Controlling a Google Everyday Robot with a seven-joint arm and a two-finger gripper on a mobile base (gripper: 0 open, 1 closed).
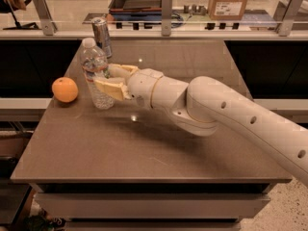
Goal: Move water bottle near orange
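The water bottle [94, 64], clear with a white cap, stands upright on the brown table [159, 148] at its left side. The orange [65, 89] lies on the table just left of the bottle, a small gap between them. My gripper [102, 75] reaches in from the right. One tan finger [107, 87] lies across the bottle's front. The other finger [120, 70] is behind the bottle's right side. The fingers are opening around the bottle's middle.
A slim silver-blue drink can [101, 36] stands just behind the bottle, near the table's far left edge. My white arm [216, 109] crosses the table's right half. Beyond the table are a railing with posts and a cardboard box [228, 1].
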